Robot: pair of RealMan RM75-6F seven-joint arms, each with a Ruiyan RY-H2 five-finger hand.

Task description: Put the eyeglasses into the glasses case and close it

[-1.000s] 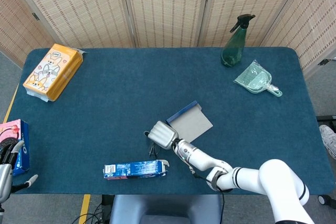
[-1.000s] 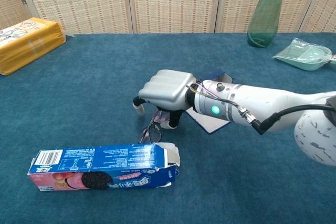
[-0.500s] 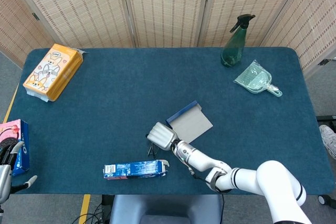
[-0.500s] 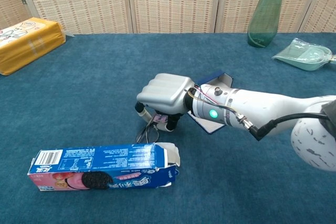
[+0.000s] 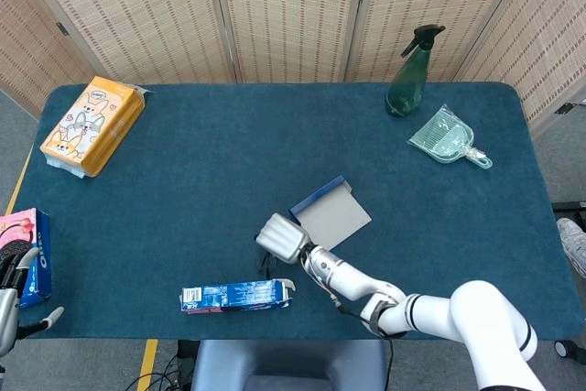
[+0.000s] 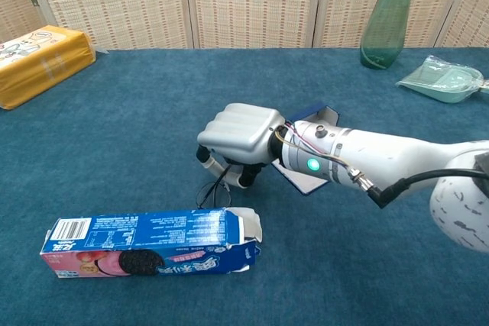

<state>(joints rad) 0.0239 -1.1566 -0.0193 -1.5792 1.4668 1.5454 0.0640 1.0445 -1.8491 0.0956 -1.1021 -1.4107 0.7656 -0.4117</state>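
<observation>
Thin dark-rimmed eyeglasses [image 6: 212, 192] hang just under my right hand [image 6: 238, 133], whose curled fingers grip them by the frame; one lens shows below the knuckles. From the head view the right hand [image 5: 282, 237] covers most of the eyeglasses [image 5: 265, 266]. The glasses case [image 5: 331, 212] lies open behind the hand, grey inside with a blue edge; in the chest view only a corner of the case [image 6: 322, 115] shows past the wrist. My left hand [image 5: 11, 313] sits at the table's near left edge, fingers apart, holding nothing.
A blue cookie box [image 6: 149, 242] with an open flap lies just in front of the eyeglasses. A yellow tissue pack [image 5: 92, 125] is far left, a pink box [image 5: 23, 244] by the left hand. A green spray bottle [image 5: 409, 75] and green dustpan [image 5: 449, 139] stand far right.
The right hand dipped onto the eyeglasses and closed its fingers on them, then rose a little with the eyeglasses. The left hand stayed put.
</observation>
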